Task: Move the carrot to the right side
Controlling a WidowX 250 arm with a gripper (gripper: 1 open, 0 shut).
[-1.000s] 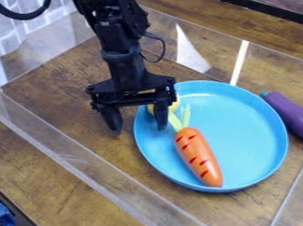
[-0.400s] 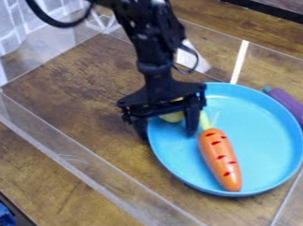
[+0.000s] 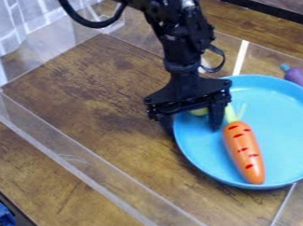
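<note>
— Looking at the small orange plastic toy carrot with red cross stripes (image 3: 245, 151), how do you reckon it will handle?

— Light and stiff, I'd judge, with a smooth skin that may slip. It lies on the round blue plate (image 3: 204, 162), just below and to the right of the black claw (image 3: 192, 111), leafy top nearest the fingers.

— And the claw itself?

— Spread wide, holding nothing, pointing steeply down over the plate's near-left rim on the wooden desk (image 3: 85, 98).

— Where would you grip?

— Across the thick upper body, just beneath the pale green top. The tapered tip would likely squirt out, and the leaves look too thin to hold.
</note>
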